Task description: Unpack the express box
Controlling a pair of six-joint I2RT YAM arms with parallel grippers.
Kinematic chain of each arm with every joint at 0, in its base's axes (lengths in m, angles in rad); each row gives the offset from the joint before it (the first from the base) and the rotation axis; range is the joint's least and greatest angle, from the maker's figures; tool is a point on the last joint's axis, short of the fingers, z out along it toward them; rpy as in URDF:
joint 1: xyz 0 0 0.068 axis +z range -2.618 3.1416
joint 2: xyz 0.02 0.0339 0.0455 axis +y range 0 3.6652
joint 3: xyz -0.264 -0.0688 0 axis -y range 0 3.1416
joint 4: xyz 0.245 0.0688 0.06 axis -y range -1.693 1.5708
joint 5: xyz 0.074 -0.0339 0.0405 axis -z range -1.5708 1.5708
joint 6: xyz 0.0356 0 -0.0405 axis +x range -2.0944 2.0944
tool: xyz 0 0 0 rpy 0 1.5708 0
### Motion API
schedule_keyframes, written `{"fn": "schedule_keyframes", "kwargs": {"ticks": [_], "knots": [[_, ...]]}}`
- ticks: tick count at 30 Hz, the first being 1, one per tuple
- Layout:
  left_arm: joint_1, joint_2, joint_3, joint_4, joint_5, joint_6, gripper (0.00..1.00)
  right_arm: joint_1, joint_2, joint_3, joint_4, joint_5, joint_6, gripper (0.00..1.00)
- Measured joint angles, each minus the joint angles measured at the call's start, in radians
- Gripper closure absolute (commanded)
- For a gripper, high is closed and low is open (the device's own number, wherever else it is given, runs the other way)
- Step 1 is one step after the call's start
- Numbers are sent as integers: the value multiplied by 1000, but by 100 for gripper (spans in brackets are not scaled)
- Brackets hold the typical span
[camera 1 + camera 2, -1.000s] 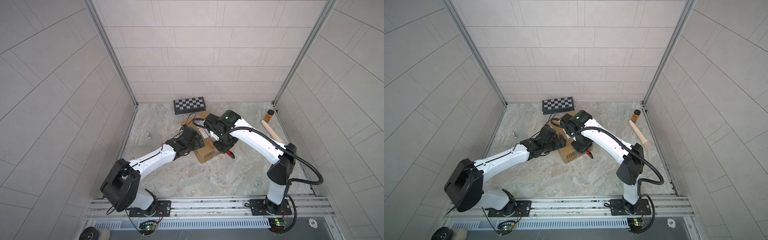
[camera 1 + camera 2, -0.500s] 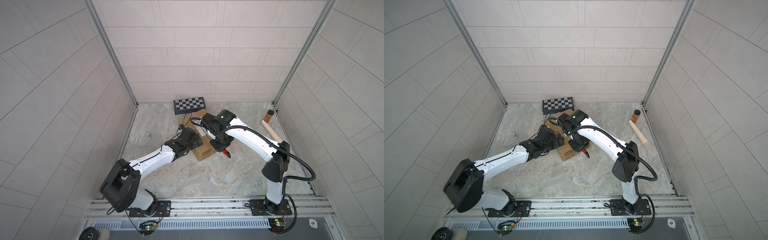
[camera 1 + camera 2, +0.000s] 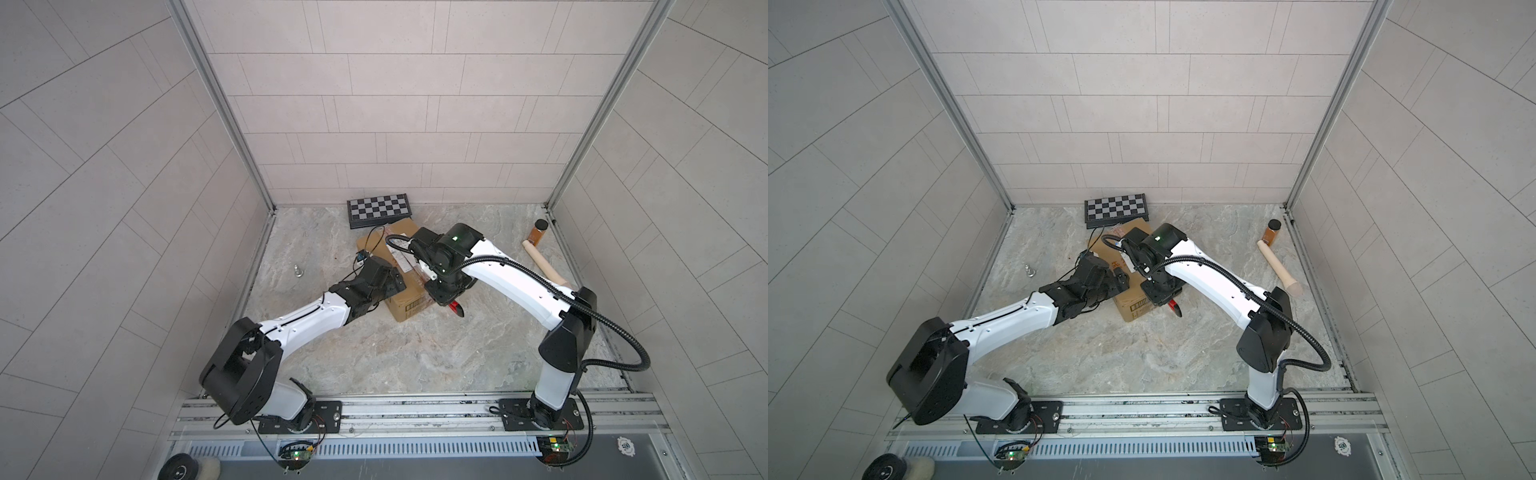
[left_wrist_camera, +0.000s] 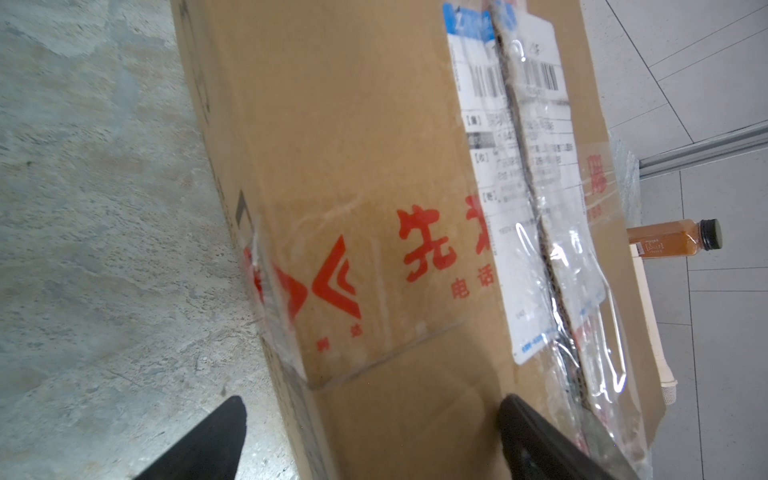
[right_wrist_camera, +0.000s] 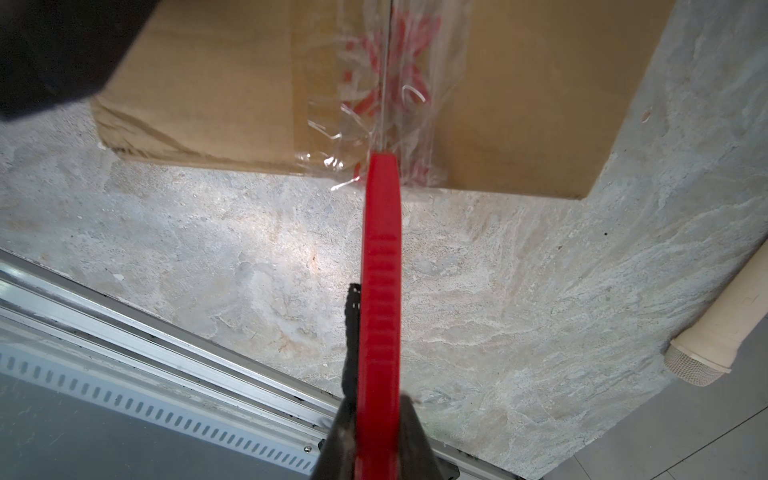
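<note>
My right pincer (image 5: 378, 415), clenching the red box cutter (image 5: 380, 249), has run down the end tape (image 5: 374, 104) of the express box (image 4: 353, 145); left pincer (image 4: 372, 405) released. Flaps next, I reckon.

The express box (image 4: 353, 145) carries a red chevron logo (image 4: 332, 286) with small red "网站" next to it, a big red "先", and smaller red "电话" near that. Its white shipping label (image 4: 509, 270) shows barcodes (image 4: 484, 83) and a blue header strip; the fine print is too blurred to read.
</note>
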Motion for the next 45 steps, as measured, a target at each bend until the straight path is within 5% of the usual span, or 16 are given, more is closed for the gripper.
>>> {"fn": "schedule_keyframes", "kwargs": {"ticks": [20,33,45], "knots": [[-7,12,-9,50,43,6,2,-3,-92,-104,36,-40,32,100],[48,-222,-37,-78,105,180,0,-11,-86,-29,-26,-150,-131,100],[59,-85,28,-173,96,222,1,11,-63,-1,-83,-127,-136,100]]}}
